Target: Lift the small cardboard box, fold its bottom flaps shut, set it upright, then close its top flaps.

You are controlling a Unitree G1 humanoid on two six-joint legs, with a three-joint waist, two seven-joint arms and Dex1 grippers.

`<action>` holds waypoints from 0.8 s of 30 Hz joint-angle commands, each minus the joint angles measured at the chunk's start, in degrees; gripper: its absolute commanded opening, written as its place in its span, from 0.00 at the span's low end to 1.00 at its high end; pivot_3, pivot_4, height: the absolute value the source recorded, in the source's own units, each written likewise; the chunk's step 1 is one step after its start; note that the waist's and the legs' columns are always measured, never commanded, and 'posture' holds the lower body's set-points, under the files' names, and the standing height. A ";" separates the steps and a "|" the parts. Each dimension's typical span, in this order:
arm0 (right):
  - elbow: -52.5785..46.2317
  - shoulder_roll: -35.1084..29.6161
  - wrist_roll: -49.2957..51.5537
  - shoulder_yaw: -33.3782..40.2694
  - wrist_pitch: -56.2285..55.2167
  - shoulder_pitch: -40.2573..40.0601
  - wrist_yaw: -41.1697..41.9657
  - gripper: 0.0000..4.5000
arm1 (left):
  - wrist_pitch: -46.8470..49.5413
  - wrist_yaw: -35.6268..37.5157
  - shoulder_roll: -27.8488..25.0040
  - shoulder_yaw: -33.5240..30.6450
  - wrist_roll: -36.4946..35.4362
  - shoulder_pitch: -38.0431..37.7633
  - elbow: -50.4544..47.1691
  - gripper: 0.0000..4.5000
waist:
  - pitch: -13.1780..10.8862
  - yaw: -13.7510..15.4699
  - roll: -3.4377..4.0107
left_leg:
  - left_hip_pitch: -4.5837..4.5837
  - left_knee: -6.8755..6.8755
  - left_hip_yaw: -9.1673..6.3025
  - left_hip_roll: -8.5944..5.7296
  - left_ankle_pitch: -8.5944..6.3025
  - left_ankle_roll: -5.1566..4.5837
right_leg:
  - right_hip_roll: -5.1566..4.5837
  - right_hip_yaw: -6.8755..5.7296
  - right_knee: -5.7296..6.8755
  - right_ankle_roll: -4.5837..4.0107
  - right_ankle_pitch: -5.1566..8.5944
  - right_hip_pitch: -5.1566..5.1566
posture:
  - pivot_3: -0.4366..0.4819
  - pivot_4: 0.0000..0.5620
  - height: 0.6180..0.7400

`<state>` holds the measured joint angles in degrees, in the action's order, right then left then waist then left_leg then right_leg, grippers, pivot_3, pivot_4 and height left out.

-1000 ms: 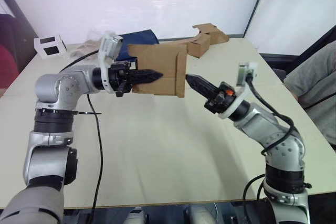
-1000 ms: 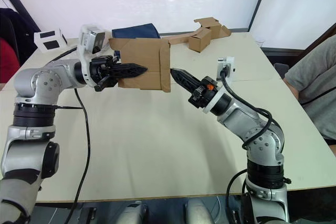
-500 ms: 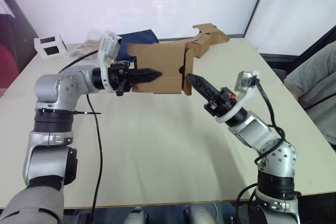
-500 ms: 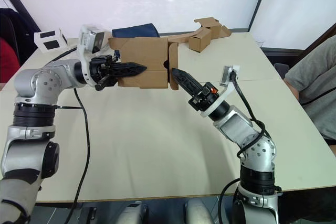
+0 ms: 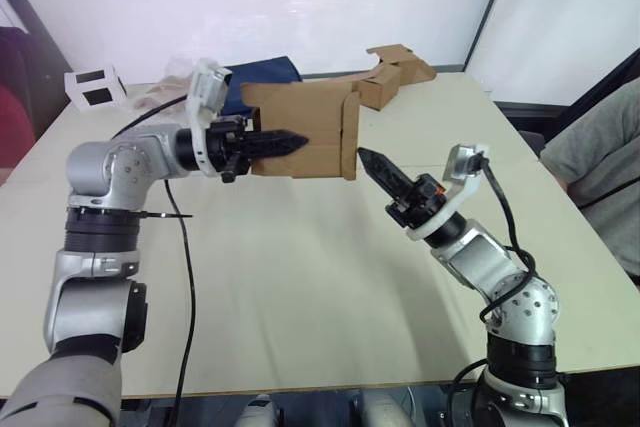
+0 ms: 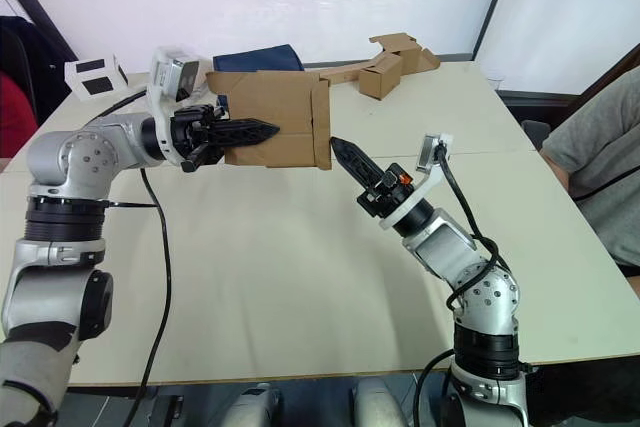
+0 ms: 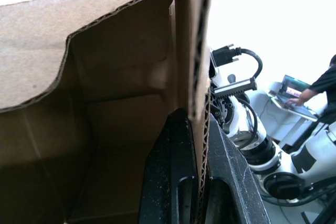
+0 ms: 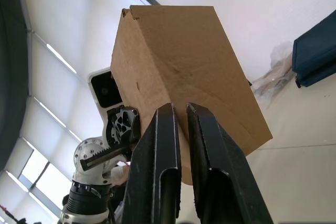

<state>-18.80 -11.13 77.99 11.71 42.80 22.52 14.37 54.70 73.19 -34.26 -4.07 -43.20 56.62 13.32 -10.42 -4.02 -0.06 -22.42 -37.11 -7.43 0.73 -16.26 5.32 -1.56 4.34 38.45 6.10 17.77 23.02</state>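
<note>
Left wrist view: left claw (image 7: 202,182) clamps the small cardboard box (image 5: 300,132) wall; right claw (image 5: 372,160) nearly closed, empty.

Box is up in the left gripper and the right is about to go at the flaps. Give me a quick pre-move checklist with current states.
1. Left gripper clamped on the wall of the small cardboard box: ok.
2. Box lifted off the table: ok.
3. Right gripper apart from the box, just below its flap end: ok.
4. Right gripper's fingers nearly together for pushing: ok.
5. Bottom flaps folded shut: not ok, one stands at the end.
6. Top flaps' state: cannot tell.
</note>
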 commanded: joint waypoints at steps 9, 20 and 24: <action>-0.49 0.29 0.90 0.43 -1.79 0.21 0.52 0.21 | 0.00 -0.21 -0.62 -1.63 -1.28 0.80 -1.39 0.00 | 0.00 -0.01 0.00 | 0.00 0.00 0.00 0.00 0.00 0.00 | 0.00 0.00 0.00 0.00 0.00 0.00 | 0.48 0.27 1.00; -0.07 1.97 4.84 1.06 -2.74 -0.87 -1.16 0.48 | 0.16 -0.48 -0.87 -1.59 -1.61 0.88 -1.28 0.00 | 0.00 -0.02 0.00 | 0.00 0.00 0.00 0.00 0.00 0.00 | 0.00 0.00 0.00 0.00 0.00 0.00 | 0.48 0.27 1.00; -0.13 2.43 4.76 0.83 -3.23 -0.97 -1.39 0.32 | 0.15 -0.45 -0.88 -1.44 -1.72 0.95 -1.22 0.00 | 0.00 -0.03 0.00 | 0.00 0.00 0.00 0.00 0.00 0.00 | 0.00 0.00 0.00 0.00 0.00 0.00 | 0.48 0.27 1.00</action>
<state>-17.63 -9.27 81.39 12.24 40.59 21.21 12.94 54.81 72.49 -34.26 -4.07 -43.99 56.62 13.31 -10.42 -4.04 -0.06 -22.42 -37.11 -7.43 0.73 -16.26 5.31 -1.56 4.34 38.45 6.10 17.77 23.02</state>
